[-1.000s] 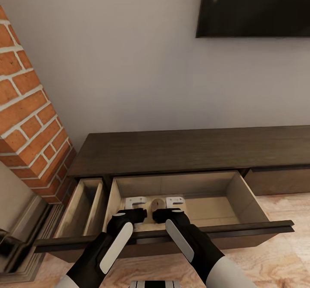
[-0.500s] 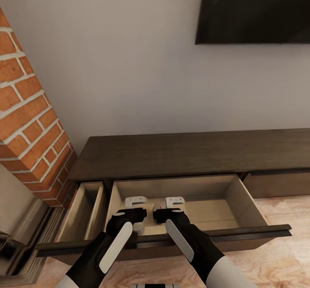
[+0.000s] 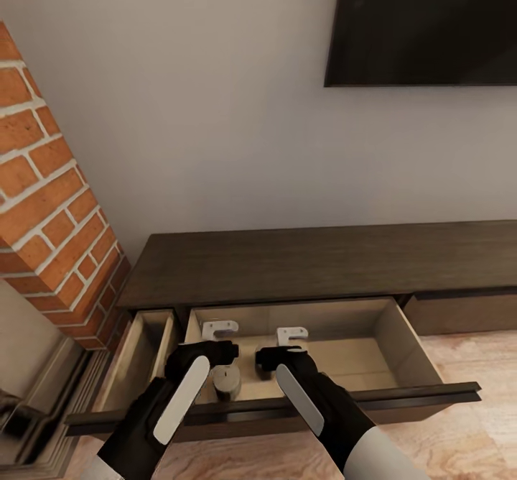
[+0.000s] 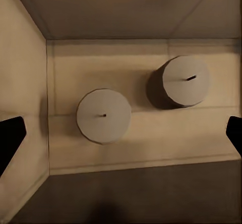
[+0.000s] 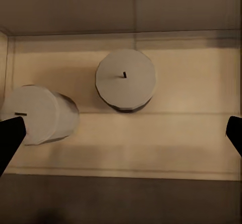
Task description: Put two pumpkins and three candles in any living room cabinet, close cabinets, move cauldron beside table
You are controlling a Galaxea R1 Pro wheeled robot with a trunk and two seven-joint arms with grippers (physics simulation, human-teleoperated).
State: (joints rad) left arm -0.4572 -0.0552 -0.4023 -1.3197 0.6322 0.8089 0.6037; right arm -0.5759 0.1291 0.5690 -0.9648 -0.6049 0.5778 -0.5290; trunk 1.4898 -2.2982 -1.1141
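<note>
tools open over 2 candles

The wall is plain and pale. A black TV hangs on it. Red bricks stand beside a light wood floor.

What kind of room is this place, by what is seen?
Probably a living room: a dark screen hangs on the wall above a long low cabinet, with a brick chimney beside it.

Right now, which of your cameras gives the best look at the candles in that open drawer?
The left wrist view: both candles show whole from above, wicks included, standing apart on the drawer floor. The right wrist view shows one whole, the other partly cut off. In the head view, the right gripper mostly hides one of them.
</note>
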